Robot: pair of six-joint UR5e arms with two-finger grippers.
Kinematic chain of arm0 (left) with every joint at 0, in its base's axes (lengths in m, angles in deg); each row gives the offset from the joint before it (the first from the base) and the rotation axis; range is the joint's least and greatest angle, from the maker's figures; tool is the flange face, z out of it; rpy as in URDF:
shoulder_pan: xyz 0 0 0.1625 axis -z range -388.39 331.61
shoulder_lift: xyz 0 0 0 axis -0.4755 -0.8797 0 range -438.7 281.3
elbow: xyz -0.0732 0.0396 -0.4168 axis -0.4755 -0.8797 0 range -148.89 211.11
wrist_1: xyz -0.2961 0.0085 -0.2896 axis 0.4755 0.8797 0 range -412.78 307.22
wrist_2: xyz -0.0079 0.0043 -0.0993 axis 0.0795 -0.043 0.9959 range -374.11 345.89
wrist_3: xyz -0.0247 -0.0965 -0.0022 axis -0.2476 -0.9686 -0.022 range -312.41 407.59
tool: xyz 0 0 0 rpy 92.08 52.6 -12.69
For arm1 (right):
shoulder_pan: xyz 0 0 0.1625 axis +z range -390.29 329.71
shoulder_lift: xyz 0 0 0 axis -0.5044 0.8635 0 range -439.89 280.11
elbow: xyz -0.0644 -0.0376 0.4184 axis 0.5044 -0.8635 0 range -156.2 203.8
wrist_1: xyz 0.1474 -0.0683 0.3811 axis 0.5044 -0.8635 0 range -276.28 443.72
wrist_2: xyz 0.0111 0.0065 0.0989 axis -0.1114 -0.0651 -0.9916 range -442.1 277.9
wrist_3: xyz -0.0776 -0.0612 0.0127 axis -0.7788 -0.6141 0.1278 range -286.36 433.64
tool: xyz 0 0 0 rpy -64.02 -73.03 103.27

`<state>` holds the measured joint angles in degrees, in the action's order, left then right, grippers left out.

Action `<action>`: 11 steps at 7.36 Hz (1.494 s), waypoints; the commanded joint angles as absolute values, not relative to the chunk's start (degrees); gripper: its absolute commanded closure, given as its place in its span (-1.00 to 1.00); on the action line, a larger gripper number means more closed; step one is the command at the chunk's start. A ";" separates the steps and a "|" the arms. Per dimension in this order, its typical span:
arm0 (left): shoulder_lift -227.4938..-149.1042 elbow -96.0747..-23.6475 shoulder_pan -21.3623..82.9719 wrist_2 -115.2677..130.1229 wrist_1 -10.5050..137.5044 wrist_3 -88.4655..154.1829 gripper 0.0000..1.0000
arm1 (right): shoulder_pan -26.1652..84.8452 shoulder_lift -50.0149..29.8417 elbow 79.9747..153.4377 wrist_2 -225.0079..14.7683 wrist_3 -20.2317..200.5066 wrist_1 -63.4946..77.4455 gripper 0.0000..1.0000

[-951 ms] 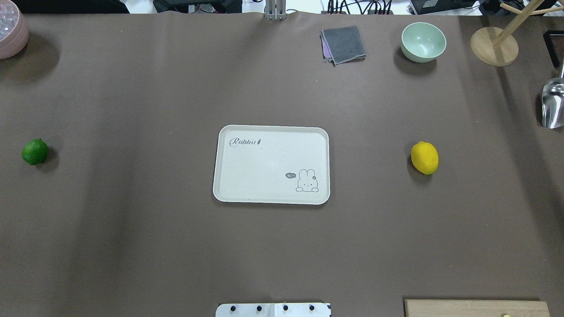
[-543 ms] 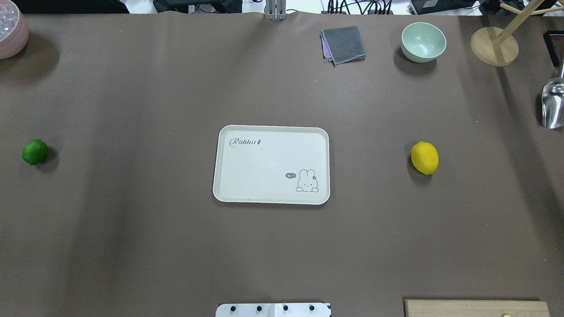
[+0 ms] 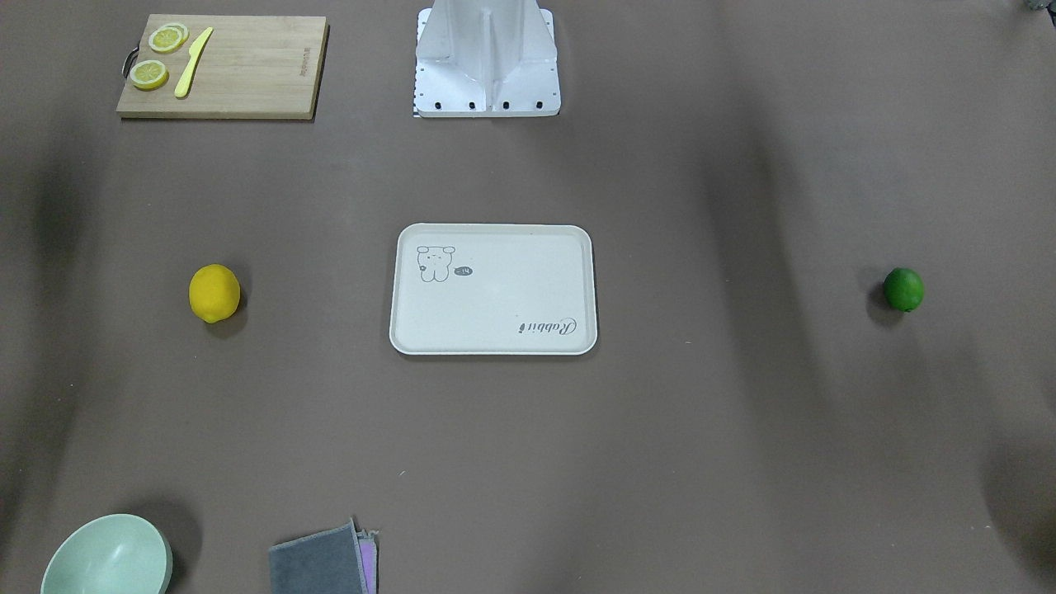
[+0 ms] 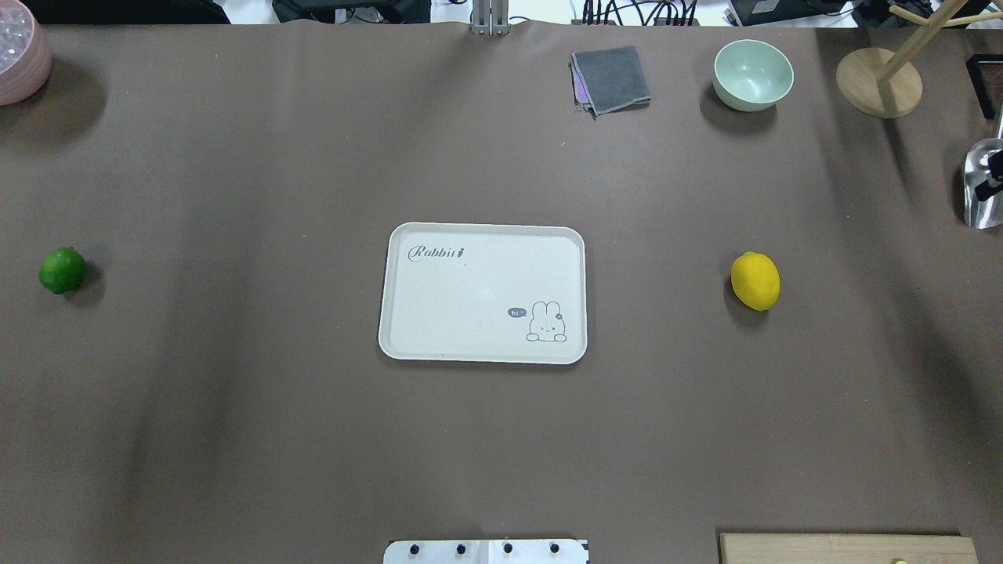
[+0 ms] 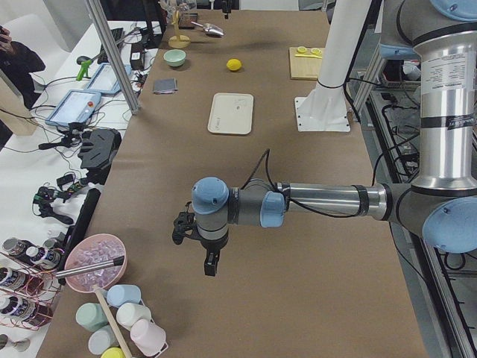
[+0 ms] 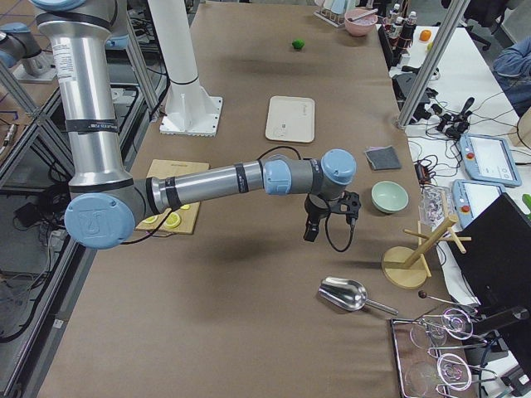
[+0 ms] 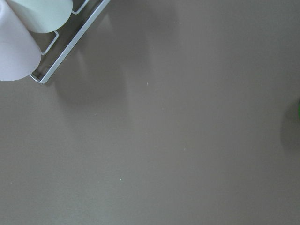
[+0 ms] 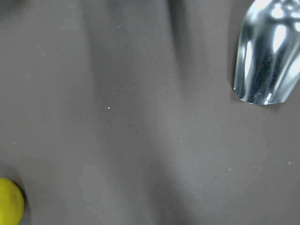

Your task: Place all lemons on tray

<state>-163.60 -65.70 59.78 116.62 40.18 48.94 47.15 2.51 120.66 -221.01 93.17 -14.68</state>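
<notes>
Tray [image 4: 470,290]: cream-white, flat at table centre. Yellow lemon [image 4: 755,280]: on the brown table, well apart from the tray toward the robot's right. Green lemon [image 4: 63,270]: on the table, well apart toward the robot's left. Left gripper [image 5: 211,267]: over the table past the green lemon, finger spacing cannot be told. Right gripper [image 6: 311,232]: above the table between yellow lemon and metal scoop [image 8: 267,51], finger spacing cannot be told

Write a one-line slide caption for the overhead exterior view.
Tray in the middle, green lemon far left, yellow lemon right, neither on it.
</notes>
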 commanded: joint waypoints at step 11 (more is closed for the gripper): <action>-182.68 -43.86 38.76 122.91 44.17 39.33 -0.97 | 24.29 -12.57 111.26 -218.50 103.62 -9.44 -0.96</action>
